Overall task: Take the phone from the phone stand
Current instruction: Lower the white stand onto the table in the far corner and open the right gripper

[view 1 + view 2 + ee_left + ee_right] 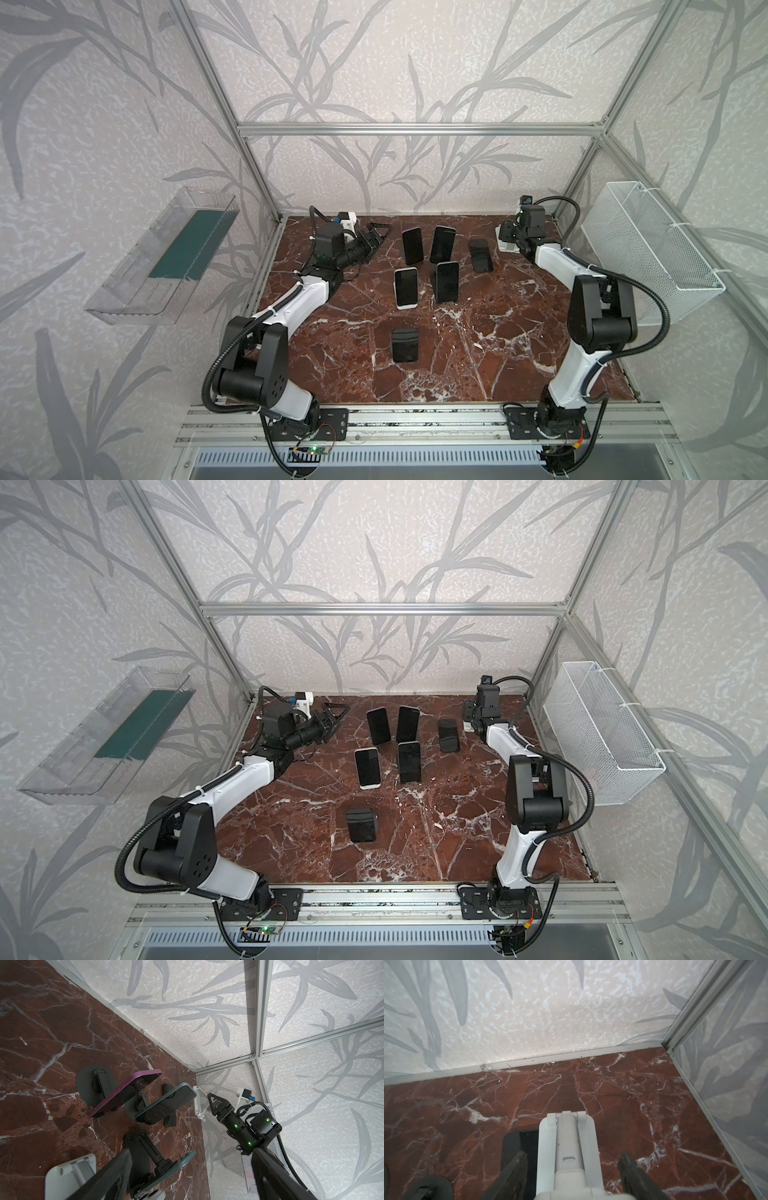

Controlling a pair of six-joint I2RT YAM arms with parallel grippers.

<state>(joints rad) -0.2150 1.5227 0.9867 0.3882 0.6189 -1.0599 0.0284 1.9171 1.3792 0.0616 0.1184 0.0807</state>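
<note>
Black phone point(481, 255) flat near the tabletop's point(457, 357) far right corner
Long axis back-to-front, glossy dark face up (a plain slab); just beside it, the white stand point(569, 1136) sits between the right gripper's point(571, 1157) parted fingers point(631, 1169), untouched; left gripper point(384, 233) spread, empty.

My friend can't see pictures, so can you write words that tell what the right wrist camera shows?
A white phone stand sits on the red marble table, between the two dark fingers of the right end effector, which do not seem to touch it. A patterned wall rises behind.
</note>
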